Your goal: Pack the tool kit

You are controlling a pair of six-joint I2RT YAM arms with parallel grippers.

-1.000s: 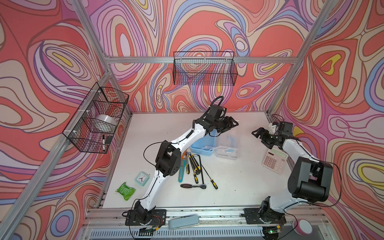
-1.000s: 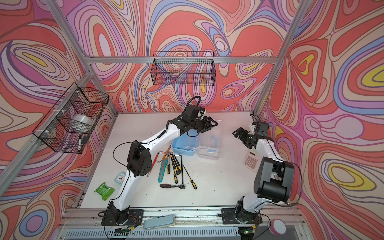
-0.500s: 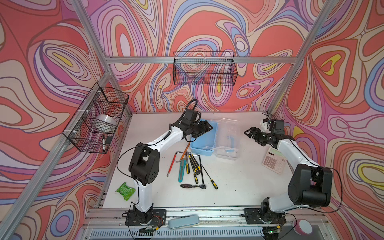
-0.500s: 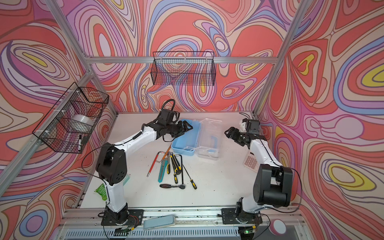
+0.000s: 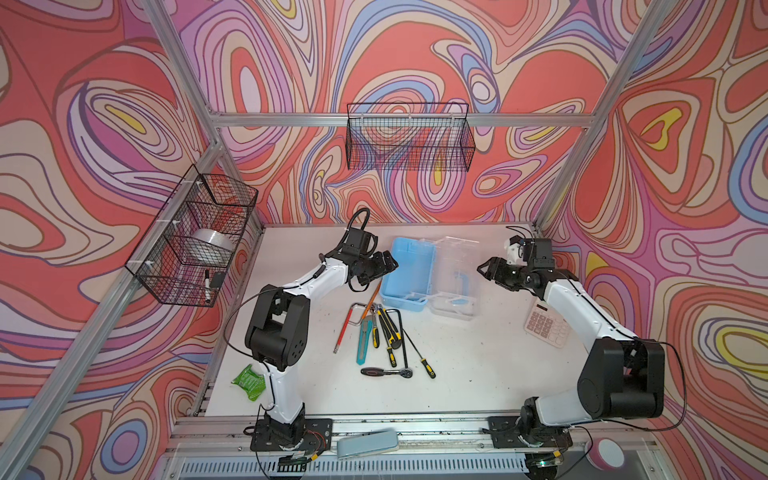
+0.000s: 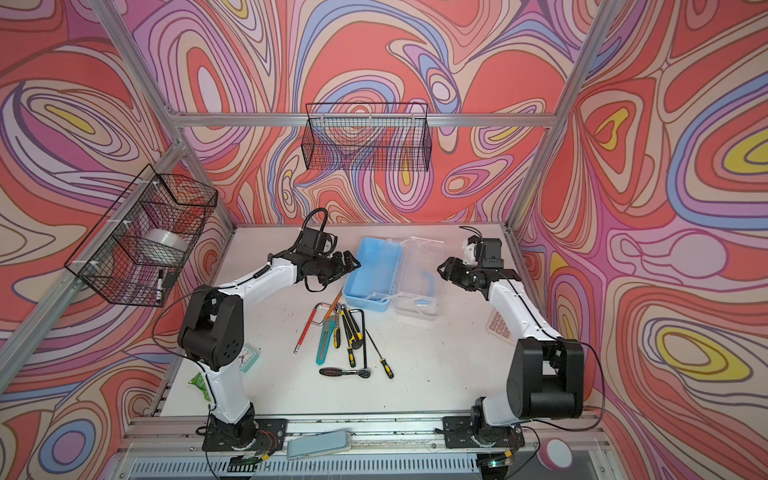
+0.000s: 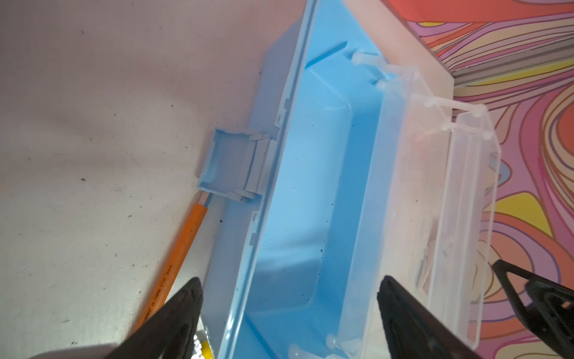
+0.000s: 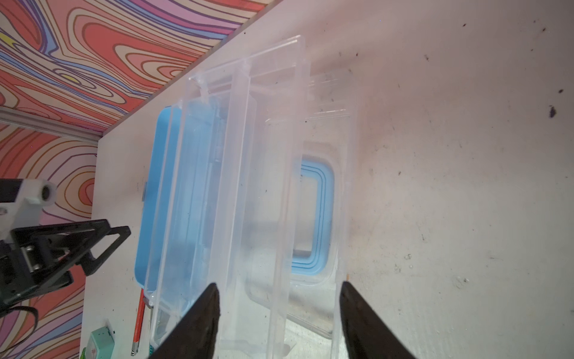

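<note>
**Two arms at the open case, tools loose on the table**

At the far left of both top views, a wire basket on the wall holds a roll of tape and a marker. A green packet lies at the lower left of the table.

Left of centre, the left hand hangs just beside the left long side of the light blue case. In the left wrist view its fingertips are spread wide, with the case's near wall and bare blue floor between them, pinching nothing.

Below it, at centre, the tools lie in a loose heap:
- a red-handled tool
- a teal utility knife
- a black hex key
- a yellow-and-black screwdriver
- a ratchet, lowest in the frame

An orange shaft reaches from the heap up to the case's latch.

The clear lid lies open on the table to the right of the blue half. Its blue C-shaped handle shows through it.

Right of centre, the right hand sits at the lid's right edge with its fingers parted. In the right wrist view a strip of the lid lies between the fingertips. They do not touch it.

Farther right, a pink calculator lies partly under the right arm.
</note>
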